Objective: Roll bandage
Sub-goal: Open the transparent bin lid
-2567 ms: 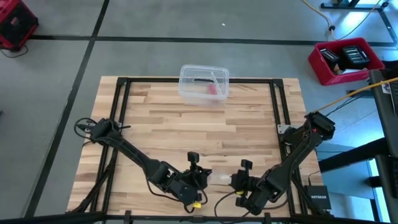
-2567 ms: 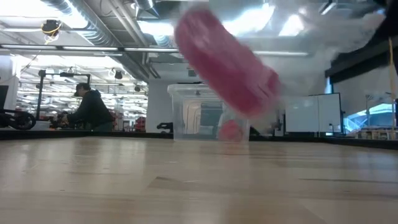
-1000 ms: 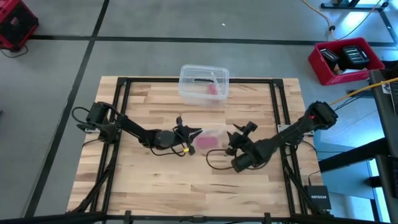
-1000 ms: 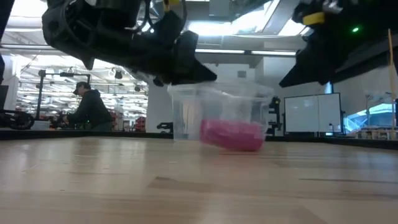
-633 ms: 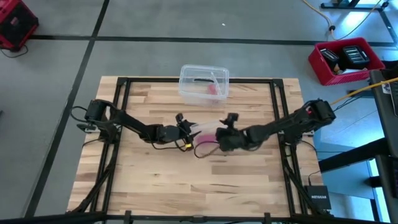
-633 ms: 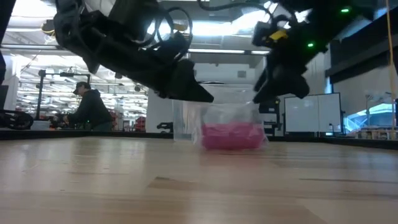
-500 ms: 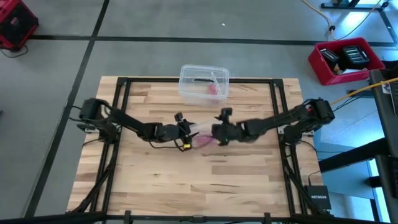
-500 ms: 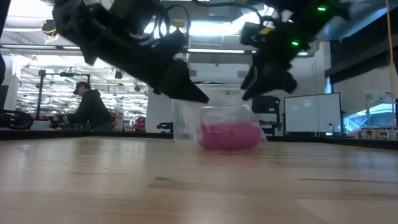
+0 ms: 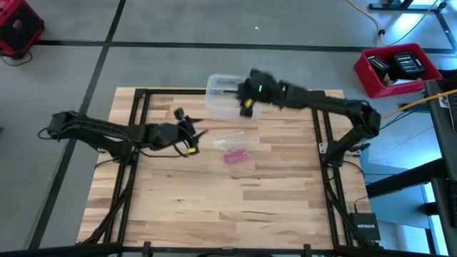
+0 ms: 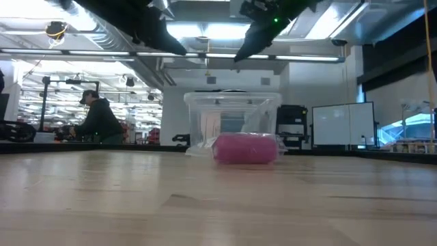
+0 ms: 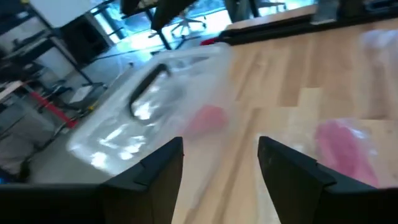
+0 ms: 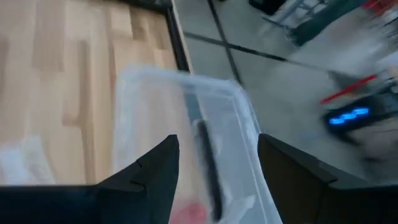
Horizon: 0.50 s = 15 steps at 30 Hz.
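While the left gripper (image 9: 194,136) is held with its fingers apart, left of the small pink rolled fabric bandage (image 9: 235,155), the bandage is seen lying free on the wooden table (image 9: 214,207). Beyond it, the right gripper (image 9: 243,91), fingers apart, is positioned over the clear plastic box (image 9: 223,96).

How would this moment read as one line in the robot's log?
bandage: rolled, lying free on table | left gripper: open, beside it | right gripper: open, over clear box

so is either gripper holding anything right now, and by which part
Nothing is held. The left gripper and right gripper are both open and empty; the small pink rolled fabric bandage lies free on the wooden table.
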Each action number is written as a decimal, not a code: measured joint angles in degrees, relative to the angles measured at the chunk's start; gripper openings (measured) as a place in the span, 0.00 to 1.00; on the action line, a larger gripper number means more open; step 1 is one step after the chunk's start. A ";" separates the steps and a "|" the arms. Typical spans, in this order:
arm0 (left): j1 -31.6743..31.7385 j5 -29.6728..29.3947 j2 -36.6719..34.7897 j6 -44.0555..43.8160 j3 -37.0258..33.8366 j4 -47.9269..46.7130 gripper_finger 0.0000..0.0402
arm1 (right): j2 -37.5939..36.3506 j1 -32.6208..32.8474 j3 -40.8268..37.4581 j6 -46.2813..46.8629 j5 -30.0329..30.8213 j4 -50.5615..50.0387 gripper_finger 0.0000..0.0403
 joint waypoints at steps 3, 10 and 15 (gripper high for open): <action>1.76 -0.06 -3.48 -0.29 -0.98 -0.91 0.50 | 1.13 -6.78 3.29 2.48 -11.69 -2.80 0.55; 4.22 0.02 -3.90 -2.46 -4.94 -0.22 0.50 | 6.90 -14.45 3.51 2.90 -31.43 -6.49 0.55; 4.42 0.06 -3.37 -4.77 -6.89 0.93 0.50 | 9.57 -14.35 3.51 2.80 -31.26 -4.02 0.55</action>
